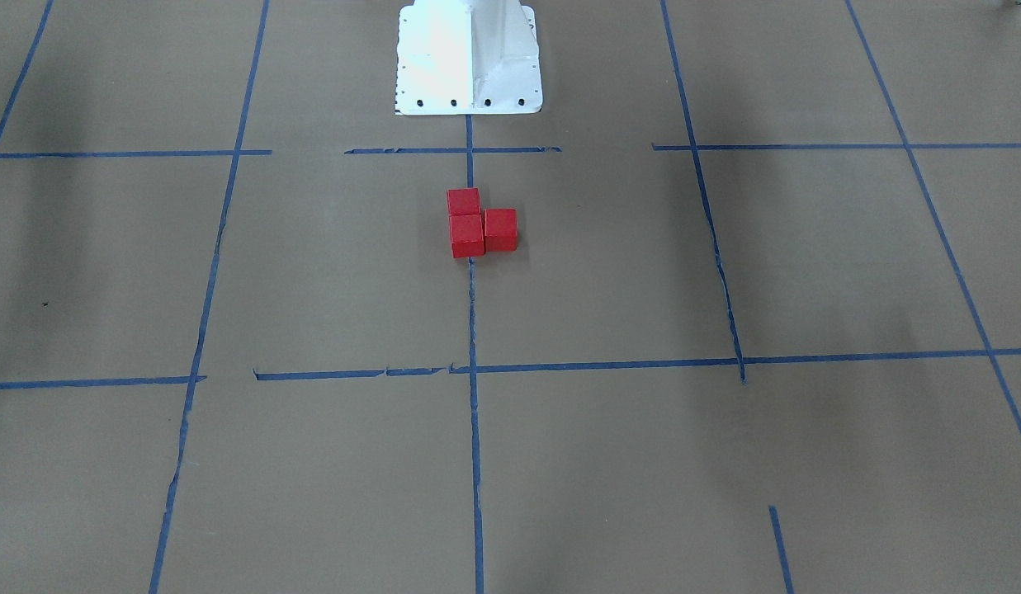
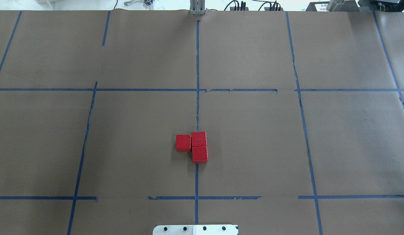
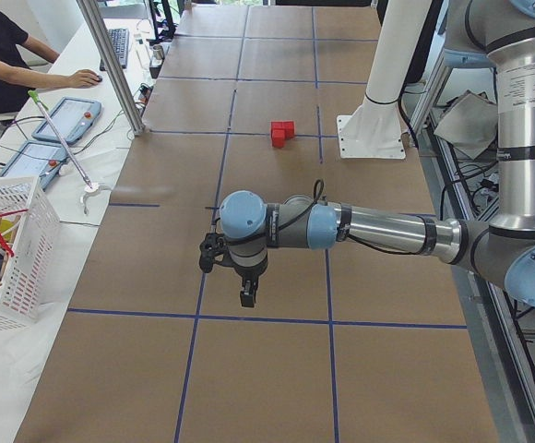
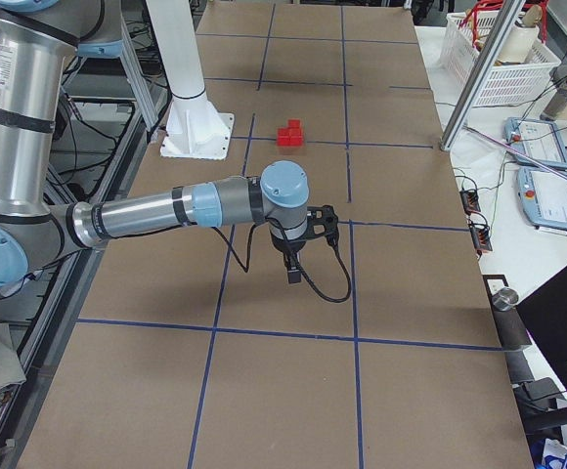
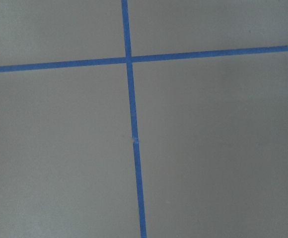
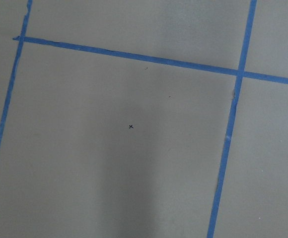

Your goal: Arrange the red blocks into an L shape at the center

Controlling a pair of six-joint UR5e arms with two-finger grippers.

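Observation:
Three red blocks sit touching in an L shape on the centre tape line: one [image 2: 183, 143] to the left, one [image 2: 199, 139] at the corner, one [image 2: 200, 154] nearer the robot's base. The group also shows in the front view [image 1: 477, 227], the left view [image 3: 281, 134] and the right view [image 4: 289, 134]. My left gripper [image 3: 247, 293] hangs over the table far from the blocks, seen only in the left view; I cannot tell whether it is open. My right gripper [image 4: 292, 274] likewise shows only in the right view; I cannot tell its state. Nothing shows in either gripper.
Brown paper with a blue tape grid [image 2: 197, 75] covers the table. The white robot base [image 1: 469, 58] stands just behind the blocks. A white basket [image 3: 5, 249], teach pendants [image 3: 69, 118] and an operator [image 3: 0, 46] are at the side bench. Both wrist views show only paper and tape.

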